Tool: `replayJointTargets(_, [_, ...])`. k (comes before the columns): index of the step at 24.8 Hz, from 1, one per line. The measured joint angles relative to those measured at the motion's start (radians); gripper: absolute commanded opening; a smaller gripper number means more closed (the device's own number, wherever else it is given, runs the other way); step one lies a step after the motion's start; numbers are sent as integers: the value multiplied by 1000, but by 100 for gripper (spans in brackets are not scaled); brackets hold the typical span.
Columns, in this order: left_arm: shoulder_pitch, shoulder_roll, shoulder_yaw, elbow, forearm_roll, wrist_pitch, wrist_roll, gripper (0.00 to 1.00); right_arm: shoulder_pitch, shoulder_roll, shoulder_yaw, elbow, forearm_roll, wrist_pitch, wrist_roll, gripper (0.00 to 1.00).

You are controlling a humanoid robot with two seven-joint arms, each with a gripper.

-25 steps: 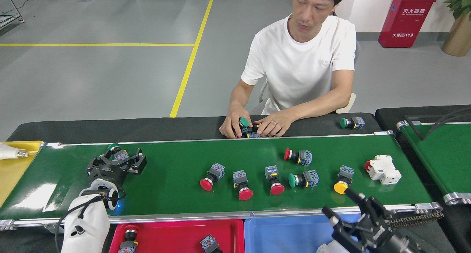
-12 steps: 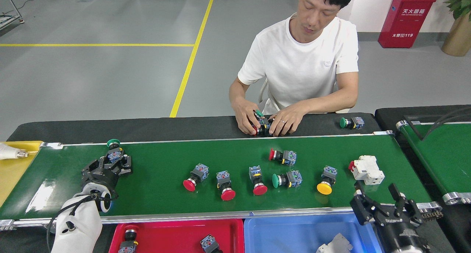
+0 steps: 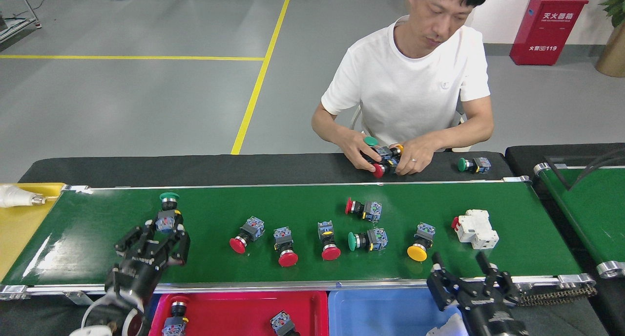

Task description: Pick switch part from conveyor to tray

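Note:
A green-capped switch part (image 3: pixel 169 197) stands upright over the left end of the conveyor (image 3: pixel 97 219), its blue-grey body between the fingers of my left gripper (image 3: pixel 165 228), which is shut on it. Several more switch parts lie mid-belt: red-capped ones (image 3: pixel 239 243) (image 3: pixel 285 255) (image 3: pixel 329 250) (image 3: pixel 359 206), a green one (image 3: pixel 364 239) and a yellow one (image 3: pixel 417 250). My right gripper (image 3: pixel 460 270) is open over the front rail, holding nothing. A red tray (image 3: pixel 234 309) holding switch parts and a blue tray (image 3: pixel 381 311) sit below the belt's front edge.
A white breaker (image 3: pixel 476 228) lies on the belt's right end. A person behind the belt holds several switches in both hands (image 3: pixel 385 157). A green switch (image 3: pixel 473 165) lies on the black table. A second belt (image 3: pixel 586 209) is at right, a yellow surface (image 3: pixel 19 219) at left.
My left gripper closed on the green-capped switch part and drew back toward the front rail with it. The belt parts shifted left. My right gripper moved left. The person's hands moved right.

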Motion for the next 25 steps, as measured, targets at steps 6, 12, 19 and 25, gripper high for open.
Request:
replayJointTargets(6, [142,33,-4,-96,-24,-218,14,65,-113,3,102,151,7,128,7,66])
replayJointTargets(12, [149,-9,2,-86,-76,-286,27,100,-137,-11,112,164,3,143,9,19])
replayJointTargets(19, [118,-136,219,-70,-35,-247,29,100,-137,-12,126,131,0,120,24,7])
replayJointTargets(25, [78,-137,396,24,50,-232,-62,100,-33,-12,123,-44,-5,-35,30,18])
